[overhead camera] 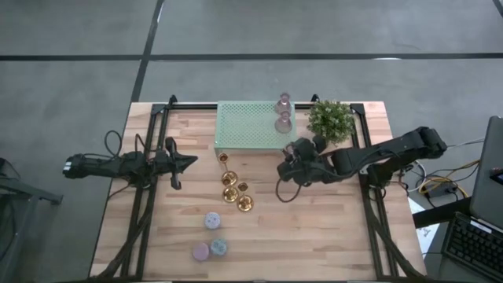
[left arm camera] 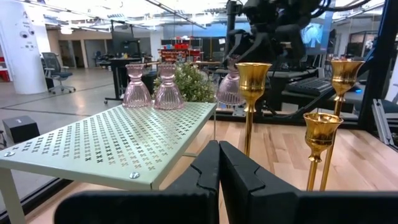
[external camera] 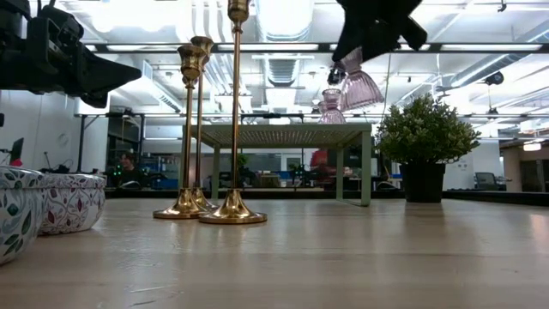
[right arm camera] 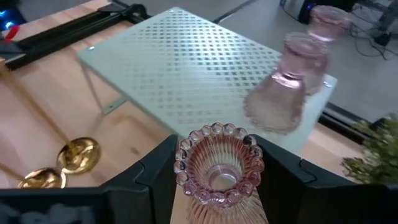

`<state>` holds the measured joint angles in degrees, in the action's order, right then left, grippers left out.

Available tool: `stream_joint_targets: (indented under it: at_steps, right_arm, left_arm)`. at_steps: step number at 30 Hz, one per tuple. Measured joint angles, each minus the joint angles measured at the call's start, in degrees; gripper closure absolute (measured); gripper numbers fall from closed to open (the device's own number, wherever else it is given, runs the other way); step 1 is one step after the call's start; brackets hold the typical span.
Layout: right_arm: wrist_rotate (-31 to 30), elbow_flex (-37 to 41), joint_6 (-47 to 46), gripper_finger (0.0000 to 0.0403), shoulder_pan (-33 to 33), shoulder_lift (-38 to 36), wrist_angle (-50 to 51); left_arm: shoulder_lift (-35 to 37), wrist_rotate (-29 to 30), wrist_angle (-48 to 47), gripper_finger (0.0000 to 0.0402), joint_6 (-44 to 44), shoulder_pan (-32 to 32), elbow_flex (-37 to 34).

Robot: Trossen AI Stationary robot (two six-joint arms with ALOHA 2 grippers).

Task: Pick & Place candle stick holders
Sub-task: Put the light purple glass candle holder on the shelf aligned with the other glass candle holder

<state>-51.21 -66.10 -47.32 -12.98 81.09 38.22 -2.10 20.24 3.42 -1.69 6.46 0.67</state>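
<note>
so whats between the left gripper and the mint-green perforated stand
Bare wooden table. In the high view the shut left gripper points toward the mint-green perforated stand, apart from it; the nearest shiny gold metal candle stick holder stands just beyond that stretch.

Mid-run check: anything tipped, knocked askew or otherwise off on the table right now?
Nothing stands out. Two pink glass holders stand upright on the mint stand, the gold holders are upright, and the right gripper holds a third pink glass holder above the table.
</note>
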Motion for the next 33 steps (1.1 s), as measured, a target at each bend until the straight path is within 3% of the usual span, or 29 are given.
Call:
stream_joint_targets:
  at_steps: [4,13,24,33]
  right_arm:
    - [-0.5,4.9,-1.0,0.0230,0.0,-4.3,-4.1]
    - [0.6,17.9,10.0,0.0227,1.7,-12.8,-30.6]
    - [6.4,18.9,9.8,0.0225,7.5,-13.3,-31.3]
    - [7.8,18.9,9.8,0.0229,9.4,-12.5,-31.7]
  left_arm:
    - [0.0,0.0,0.0,0.0392,0.0,0.0,0.0]
    - [0.0,0.0,0.0,0.0392,0.0,0.0,0.0]
    - [0.0,0.0,0.0,0.0392,0.0,0.0,0.0]
    - [0.0,0.0,0.0,0.0392,0.0,0.0,0.0]
